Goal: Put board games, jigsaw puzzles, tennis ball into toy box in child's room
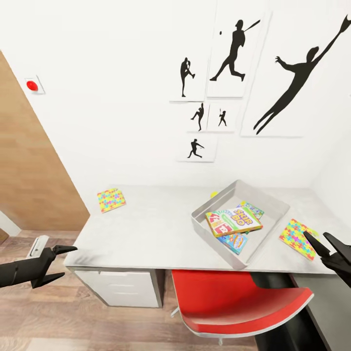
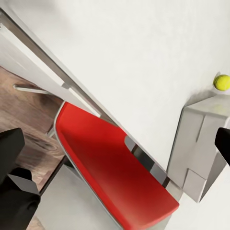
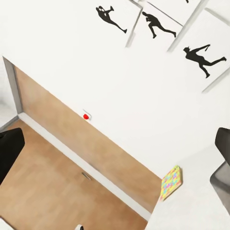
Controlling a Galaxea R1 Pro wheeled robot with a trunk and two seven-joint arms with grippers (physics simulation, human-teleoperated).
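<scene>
The grey toy box sits tilted on the grey table, right of centre. Inside it lie board games: a Skip-Bo box on top, a blue one under it, and a third behind. One jigsaw puzzle lies at the table's far left, also seen as a jigsaw puzzle in the right wrist view. Another jigsaw puzzle lies right of the box. The tennis ball rests behind the box, barely peeking out as the tennis ball. My left gripper hangs open off the table's left front corner. My right gripper stands open just over the right puzzle.
A red chair is tucked under the table's front edge. A drawer unit stands beneath the left side. A wooden door and a red wall button are at the left. Baseball silhouettes hang on the white wall.
</scene>
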